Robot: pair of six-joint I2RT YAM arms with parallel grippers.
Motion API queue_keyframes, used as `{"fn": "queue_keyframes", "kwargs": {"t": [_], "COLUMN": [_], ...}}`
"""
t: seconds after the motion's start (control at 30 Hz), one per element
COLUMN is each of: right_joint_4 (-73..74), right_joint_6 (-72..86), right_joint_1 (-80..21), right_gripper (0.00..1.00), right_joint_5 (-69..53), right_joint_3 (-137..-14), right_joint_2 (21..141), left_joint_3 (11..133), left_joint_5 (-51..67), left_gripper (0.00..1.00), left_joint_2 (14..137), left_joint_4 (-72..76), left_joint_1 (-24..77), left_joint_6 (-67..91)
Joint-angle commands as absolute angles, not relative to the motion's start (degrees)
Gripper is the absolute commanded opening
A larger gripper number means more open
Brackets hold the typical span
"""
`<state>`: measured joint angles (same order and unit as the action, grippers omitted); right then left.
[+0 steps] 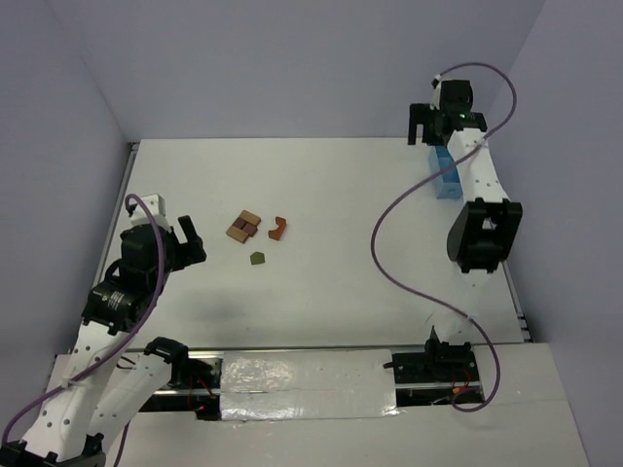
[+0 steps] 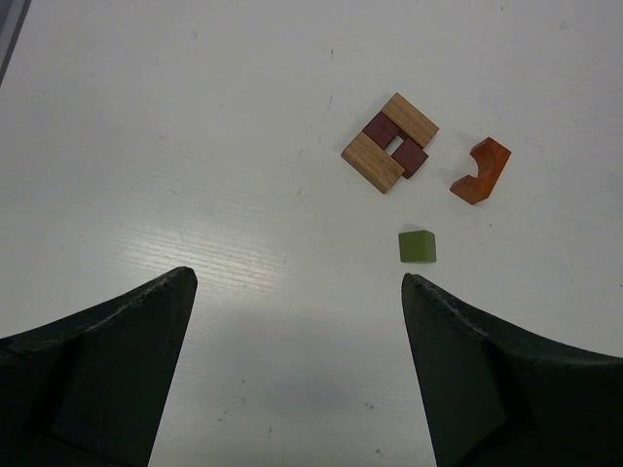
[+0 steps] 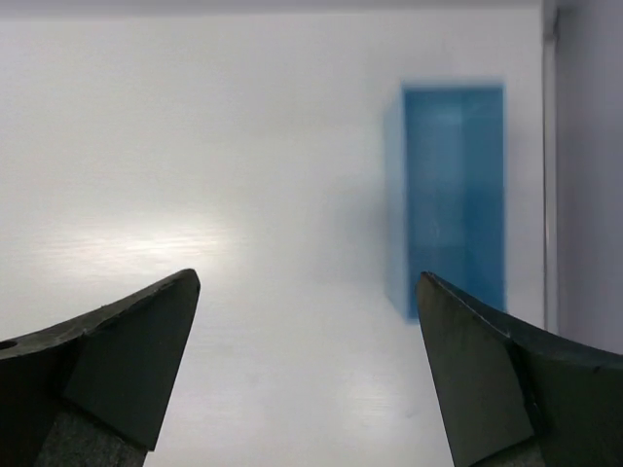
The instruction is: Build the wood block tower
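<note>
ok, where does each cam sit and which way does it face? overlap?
Top external: above and behind the bases, looking down on the table; both arms show, left gripper, right gripper.
Left wrist: looks down past its own open fingers at the wood blocks.
Right wrist: looks along the table past its own open fingers at the blue box, blurred.
Shared: top and left wrist both see the blocks; top and right wrist, the box.

Blue box (image 3: 455,195) is blurred in the right wrist view: soft edges, bottom partly behind the right gripper (image 3: 308,274). Overhead, the right arm (image 1: 482,180) covers part of it. Both wrist views cut the jaws off at the bottom edge, left gripper (image 2: 298,274) included. Wood blocks (image 1: 255,231) are small overhead, but their shapes can be made out. The left arm's elbow is cut off bottom-left.
</note>
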<state>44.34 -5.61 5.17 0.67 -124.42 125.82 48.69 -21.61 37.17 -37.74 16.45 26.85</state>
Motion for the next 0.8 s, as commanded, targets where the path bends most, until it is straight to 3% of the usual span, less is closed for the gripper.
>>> {"fn": "queue_keyframes", "kwargs": {"t": [0.0,0.07,0.1,0.13,0.2,0.27,0.33,0.37,0.43,0.6,0.77], "right_joint_4": [25.3,15.2,1.1,-9.4,-27.9,-9.4,-2.7,-0.5,3.0,6.6,20.1], "right_joint_6": [3.6,11.1,13.7,17.2,30.7,22.6,17.3,14.7,14.6,11.2,6.1], "right_joint_1": [-4.9,-9.1,-9.4,-9.7,-12.1,-21.8,-33.5,-36.5,-39.9,-46.8,-52.5], "right_gripper": [1.0,1.0,1.0,1.0,1.0,1.0,1.0,1.0,1.0,1.0,0.87], "right_joint_5": [4.9,-7.0,-16.1,-37.0,-44.5,-34.6,-11.6,-7.0,-3.4,-7.7,4.0], "right_joint_3": [-109.2,-90.3,-83.7,-69.8,-62.6,-67.3,-70.7,-71.6,-76.4,-86.5,-103.2], "right_joint_2": [101.5,88.5,81.7,79.4,77.8,79.4,83.0,86.3,90.4,104.2,122.0], "left_joint_3": [49.1,49.2,49.3,49.3,49.2,49.2,49.3,49.3,49.5,49.3,49.2], "left_joint_5": [-23.1,-23.9,-24.1,-24.3,-24.5,-24.6,-24.6,-25.0,-25.4,-26.3,-26.3], "left_gripper": [0.99,1.0,0.99,0.99,1.0,1.0,0.99,1.0,0.99,1.0,1.0], "left_joint_2": [36.0,35.8,35.6,35.4,35.0,34.5,34.1,33.9,33.6,32.0,31.9], "left_joint_4": [-36.3,-36.6,-36.6,-36.7,-36.7,-36.5,-36.6,-36.8,-37.0,-37.1,-37.1], "left_joint_1": [16.7,16.7,16.7,16.7,16.7,16.7,16.7,16.7,16.7,16.6,16.6], "left_joint_6": [25.8,26.1,26.3,26.3,26.4,26.3,26.5,26.5,26.6,27.0,27.0]}}
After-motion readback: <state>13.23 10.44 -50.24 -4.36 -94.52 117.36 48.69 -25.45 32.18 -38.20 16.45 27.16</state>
